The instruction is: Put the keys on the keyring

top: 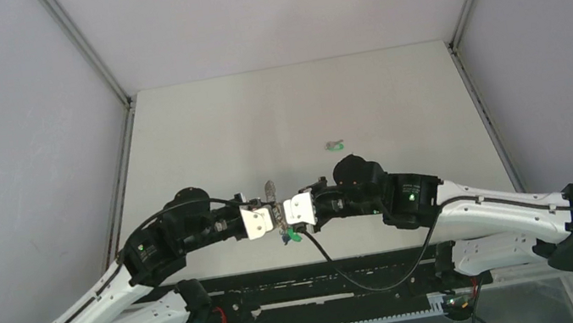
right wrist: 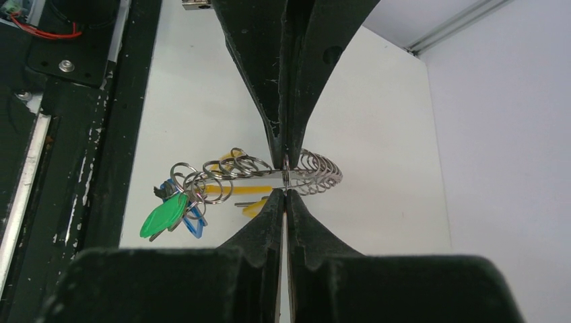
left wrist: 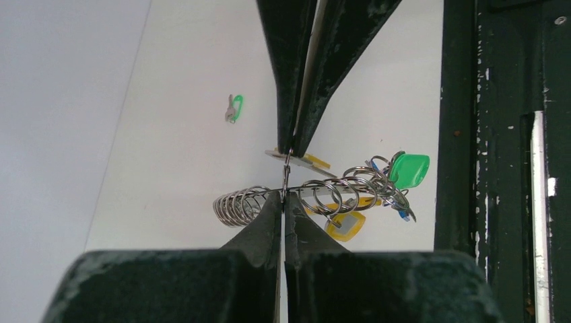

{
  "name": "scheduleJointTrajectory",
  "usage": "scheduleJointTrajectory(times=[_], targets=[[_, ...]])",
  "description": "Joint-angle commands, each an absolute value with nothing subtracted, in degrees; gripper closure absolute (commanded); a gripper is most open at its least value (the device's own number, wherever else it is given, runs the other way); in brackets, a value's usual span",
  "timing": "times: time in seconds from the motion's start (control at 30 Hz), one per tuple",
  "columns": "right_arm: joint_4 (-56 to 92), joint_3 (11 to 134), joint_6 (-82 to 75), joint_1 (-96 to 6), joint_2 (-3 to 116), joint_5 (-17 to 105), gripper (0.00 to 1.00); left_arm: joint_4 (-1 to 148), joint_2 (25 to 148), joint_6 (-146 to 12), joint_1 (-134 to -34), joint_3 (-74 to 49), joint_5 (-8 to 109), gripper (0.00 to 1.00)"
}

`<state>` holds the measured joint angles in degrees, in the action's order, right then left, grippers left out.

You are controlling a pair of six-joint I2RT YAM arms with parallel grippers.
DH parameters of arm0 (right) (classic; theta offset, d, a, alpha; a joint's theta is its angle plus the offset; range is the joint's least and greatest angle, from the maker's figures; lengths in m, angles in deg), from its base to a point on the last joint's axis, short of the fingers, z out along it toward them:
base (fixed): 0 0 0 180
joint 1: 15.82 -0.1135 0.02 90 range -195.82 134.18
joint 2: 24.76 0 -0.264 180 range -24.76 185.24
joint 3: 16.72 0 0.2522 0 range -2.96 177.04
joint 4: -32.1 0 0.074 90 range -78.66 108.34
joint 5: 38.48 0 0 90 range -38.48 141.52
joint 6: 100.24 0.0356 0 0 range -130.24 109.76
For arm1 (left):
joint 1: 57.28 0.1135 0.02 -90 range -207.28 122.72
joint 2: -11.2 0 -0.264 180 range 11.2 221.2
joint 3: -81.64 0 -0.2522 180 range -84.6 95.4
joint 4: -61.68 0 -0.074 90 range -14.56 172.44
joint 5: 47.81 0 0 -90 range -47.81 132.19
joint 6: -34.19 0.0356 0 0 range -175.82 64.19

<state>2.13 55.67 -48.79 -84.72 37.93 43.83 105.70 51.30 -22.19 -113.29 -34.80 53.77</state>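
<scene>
My left gripper (top: 272,217) and right gripper (top: 284,213) meet tip to tip above the table's near edge. Both are shut on one thin silver ring of the keyring (left wrist: 286,176), which also shows in the right wrist view (right wrist: 286,176). The keyring is a row of silver loops ending in a tight coil (left wrist: 236,205), with a yellow band (right wrist: 246,190) behind it. A green-headed key (left wrist: 409,169), a blue one (right wrist: 194,225) and a yellow-headed one (left wrist: 347,225) hang from it. The left gripper (left wrist: 284,194) faces the right gripper's fingers (left wrist: 303,74). The right gripper (right wrist: 285,192) faces the left's fingers (right wrist: 286,74). One loose green-headed key (top: 335,145) lies on the table farther back.
The loose green key also shows in the left wrist view (left wrist: 233,108). The black base rail (left wrist: 498,134) runs along the near edge under the grippers. Grey walls and metal frame posts (top: 91,53) bound the white table (top: 301,108).
</scene>
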Motion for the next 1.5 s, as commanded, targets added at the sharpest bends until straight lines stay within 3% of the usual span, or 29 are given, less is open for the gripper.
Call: scheduleJointTrajectory(times=[0.0,0.57,0.7,0.8,1.47], targets=[[3.87,58.10,-46.80,-83.63,38.42,39.59,1.00,100.10,50.72,-21.87,-113.53,-35.21,57.87,1.00],[4.17,58.47,-45.75,-82.97,37.84,37.54,1.00,99.11,50.67,-23.07,-113.53,-35.81,56.90,1.00],[5.43,56.85,-45.26,-83.05,35.17,37.27,0.80,98.58,50.20,-23.38,-113.53,-36.33,55.84,1.00],[6.67,55.20,-44.76,-83.00,32.82,37.37,0.75,98.22,50.05,-23.59,-113.48,-36.64,55.80,1.00],[8.00,52.41,-43.81,-80.79,34.95,39.73,0.78,97.94,49.43,-23.93,-113.47,-36.56,57.02,1.00]])
